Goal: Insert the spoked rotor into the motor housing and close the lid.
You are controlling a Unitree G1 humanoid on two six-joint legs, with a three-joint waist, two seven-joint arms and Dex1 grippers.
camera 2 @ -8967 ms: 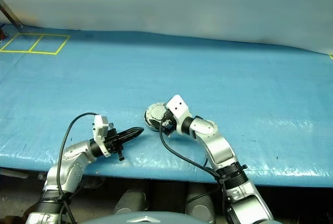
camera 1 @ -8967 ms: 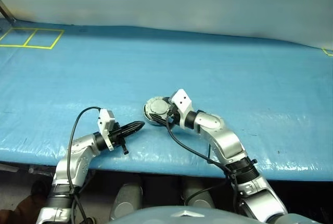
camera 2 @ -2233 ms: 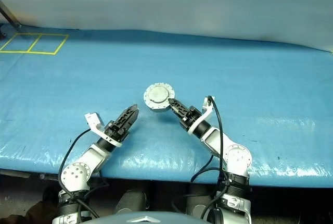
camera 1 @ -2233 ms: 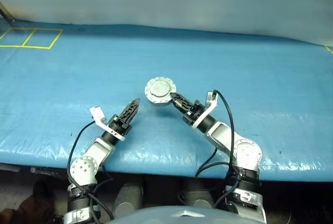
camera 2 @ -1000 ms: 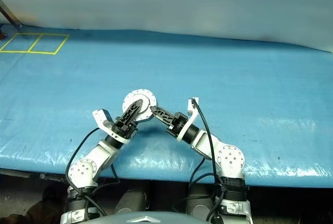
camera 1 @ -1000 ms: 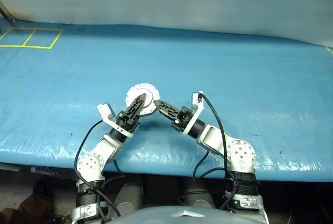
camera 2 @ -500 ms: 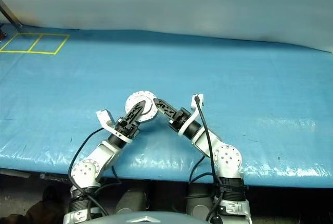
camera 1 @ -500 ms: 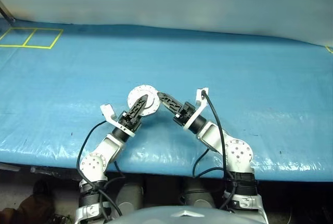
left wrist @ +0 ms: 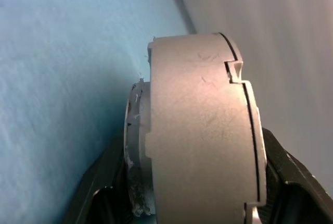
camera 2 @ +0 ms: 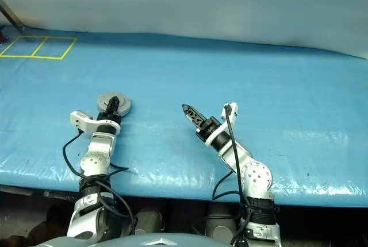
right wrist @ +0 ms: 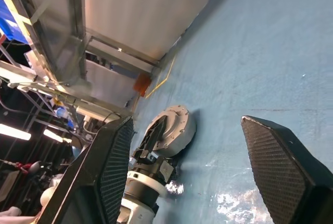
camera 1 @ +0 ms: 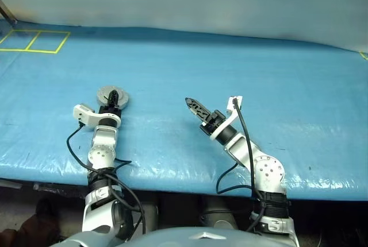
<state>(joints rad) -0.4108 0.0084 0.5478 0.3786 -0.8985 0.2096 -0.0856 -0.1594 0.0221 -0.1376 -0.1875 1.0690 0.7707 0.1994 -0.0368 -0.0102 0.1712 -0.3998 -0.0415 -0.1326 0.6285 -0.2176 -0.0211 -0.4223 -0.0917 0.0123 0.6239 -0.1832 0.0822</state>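
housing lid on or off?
On. The housing shows a flat grey closed top, no windings visible; the left tool grips it.

arms: silver-grey rounded segments, black rings at the joints | wrists: white collars, a white camera block on each | cables: black, looping from each wrist back along the forearm | left hand [camera 1: 114,98]: two black fingers | right hand [camera 1: 193,105]: two black tapered fingers, inner pads [right wrist: 112,169] cross-hatched
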